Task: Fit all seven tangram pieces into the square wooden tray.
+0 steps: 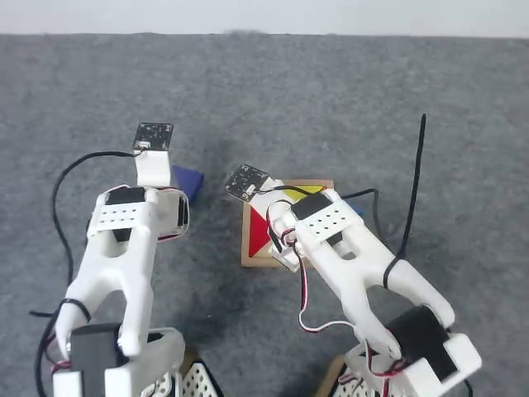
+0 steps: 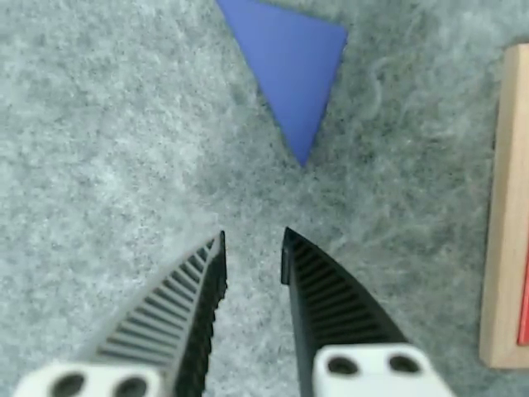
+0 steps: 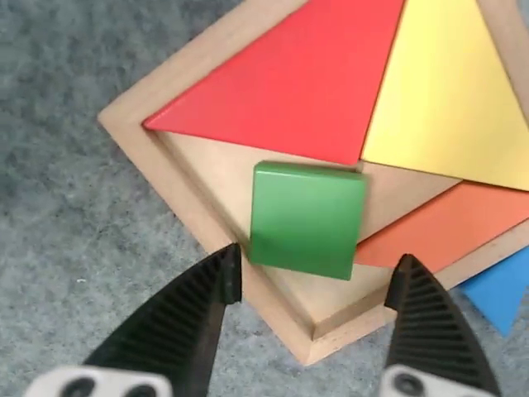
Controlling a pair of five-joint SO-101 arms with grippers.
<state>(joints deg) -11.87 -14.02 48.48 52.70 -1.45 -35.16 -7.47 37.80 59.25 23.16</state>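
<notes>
Green square (image 3: 307,219) lay askew at the wooden tray's (image 3: 165,174) corner beside the red triangle (image 3: 289,83), the right gripper (image 3: 318,265) spread above it. Seating it probably needed a small turn; the left gripper (image 2: 252,240), fingers apart, faced the blue triangle (image 2: 289,58) off the tray's edge.

Square piece (image 3: 307,219) in tray (image 3: 169,178) (perhaps askew)

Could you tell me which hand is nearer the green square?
Right. The right hand hovers over the green square on the tray; the left hand is beside the tray, near the blue triangle.
</notes>
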